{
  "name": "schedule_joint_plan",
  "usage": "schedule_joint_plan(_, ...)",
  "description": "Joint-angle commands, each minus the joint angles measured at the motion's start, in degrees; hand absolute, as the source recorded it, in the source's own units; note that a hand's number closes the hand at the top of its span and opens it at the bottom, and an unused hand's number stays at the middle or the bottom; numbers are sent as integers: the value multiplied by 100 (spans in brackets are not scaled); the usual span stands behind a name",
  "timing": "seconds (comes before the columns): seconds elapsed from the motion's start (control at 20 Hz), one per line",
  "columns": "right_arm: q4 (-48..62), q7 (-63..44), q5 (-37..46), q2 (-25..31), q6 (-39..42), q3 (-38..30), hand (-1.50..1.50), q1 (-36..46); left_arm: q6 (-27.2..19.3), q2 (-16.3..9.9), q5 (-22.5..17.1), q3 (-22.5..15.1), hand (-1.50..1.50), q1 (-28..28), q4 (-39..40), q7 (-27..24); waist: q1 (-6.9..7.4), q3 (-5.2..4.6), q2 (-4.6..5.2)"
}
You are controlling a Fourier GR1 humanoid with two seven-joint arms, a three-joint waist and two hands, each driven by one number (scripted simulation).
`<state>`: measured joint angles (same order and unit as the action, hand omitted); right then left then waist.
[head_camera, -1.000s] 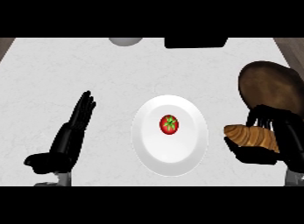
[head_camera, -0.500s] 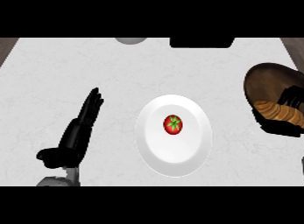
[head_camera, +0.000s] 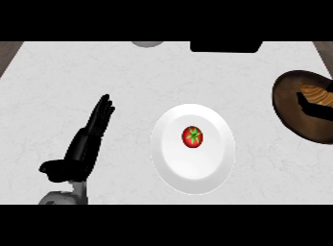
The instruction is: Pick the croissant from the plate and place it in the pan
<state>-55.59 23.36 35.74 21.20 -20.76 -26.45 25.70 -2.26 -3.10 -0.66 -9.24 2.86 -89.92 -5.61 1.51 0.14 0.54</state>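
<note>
Over the pan at the table's right edge, the croissant is held, clamped in the right hand, off the plate but not yet released.

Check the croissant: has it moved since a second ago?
Yes. The croissant, in the right hand, went from beside the plate up and outward, now over the pan.
</note>
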Motion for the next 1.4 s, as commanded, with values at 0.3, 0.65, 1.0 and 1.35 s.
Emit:
schedule_joint_plan(0.3,3191,1478,-345,972,-583,-725,150,1602,15,46,93,-72,0,74,-49,79,133,10,55)
schedule_joint_plan(0.65,4115,349,546,1166,1360,230,-150,1666,89,119,107,-220,0,128,-55,-10,327,20,126)
schedule_joint_plan(1.0,4294,1003,19,918,1191,-314,-150,2003,42,163,124,-227,0,99,-93,55,290,33,127)
schedule_joint_plan(1.35,4470,1503,-894,1464,2082,-1175,-150,2042,53,150,76,-152,0,0,-65,30,180,25,94)
